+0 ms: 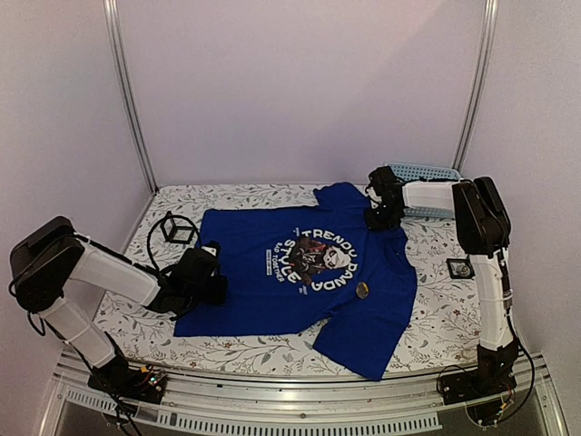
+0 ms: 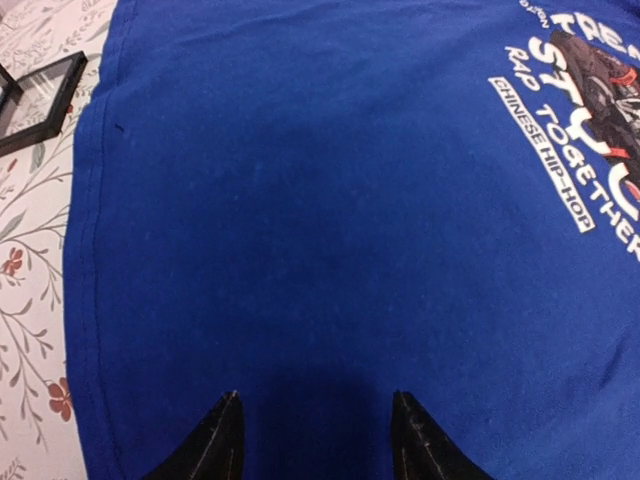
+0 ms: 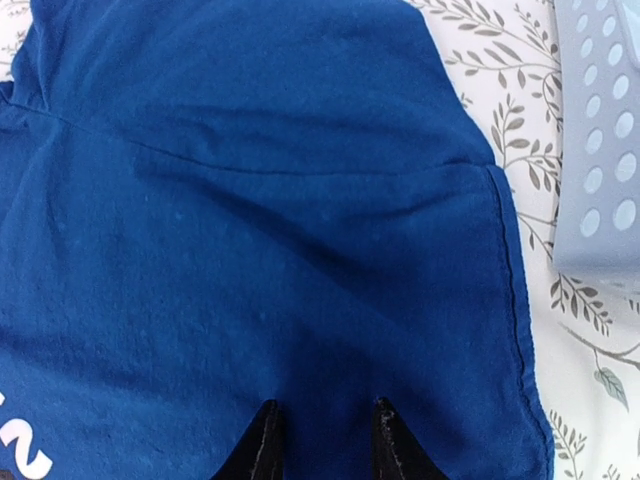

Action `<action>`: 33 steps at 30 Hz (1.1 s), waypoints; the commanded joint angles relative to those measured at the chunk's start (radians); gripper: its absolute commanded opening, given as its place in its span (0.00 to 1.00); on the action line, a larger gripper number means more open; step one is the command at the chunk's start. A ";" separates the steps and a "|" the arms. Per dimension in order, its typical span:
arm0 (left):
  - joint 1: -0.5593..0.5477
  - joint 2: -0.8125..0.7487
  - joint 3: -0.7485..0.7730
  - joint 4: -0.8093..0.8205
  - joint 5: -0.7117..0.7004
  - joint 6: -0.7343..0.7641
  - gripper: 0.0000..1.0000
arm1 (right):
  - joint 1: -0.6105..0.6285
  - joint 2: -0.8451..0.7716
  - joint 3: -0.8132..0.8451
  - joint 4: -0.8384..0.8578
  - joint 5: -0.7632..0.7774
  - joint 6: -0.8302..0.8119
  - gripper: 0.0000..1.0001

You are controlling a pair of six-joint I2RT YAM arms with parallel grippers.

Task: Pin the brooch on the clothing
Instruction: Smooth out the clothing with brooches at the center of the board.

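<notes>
Left pincer (image 2: 315, 396) and right pincer (image 3: 325, 403) are both spread over the shirt (image 1: 263, 291), so you're probably holding it flat for the brooch (image 1: 361, 290).

Soft, even lighting; wrist views darken toward the bottom.

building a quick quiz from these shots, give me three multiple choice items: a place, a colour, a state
1. The brooch lies: A on the shirt beside the print; B at the bottom hem; C off the shirt.
2. The shirt is: A red; B green; C blue.
3. The left gripper is: A shut on the brooch; B open over the shirt; C shut on a sleeve.

Key: 1 A, the small round disc sits on blue fabric by the print. 2 C, blue in every view. 3 B, its fingertips stand apart over flat fabric.
</notes>
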 commanded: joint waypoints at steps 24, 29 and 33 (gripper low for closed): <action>0.035 0.040 -0.074 0.072 -0.132 -0.129 0.49 | 0.739 -0.758 -1.141 -0.185 -0.097 0.942 0.00; 0.043 0.012 -0.095 0.079 -0.121 -0.134 0.49 | 0.797 -0.833 -1.150 -0.291 -0.133 1.058 0.00; 0.045 0.011 -0.086 0.074 -0.128 -0.128 0.50 | 0.792 -0.892 -1.100 -0.349 -0.096 1.046 0.03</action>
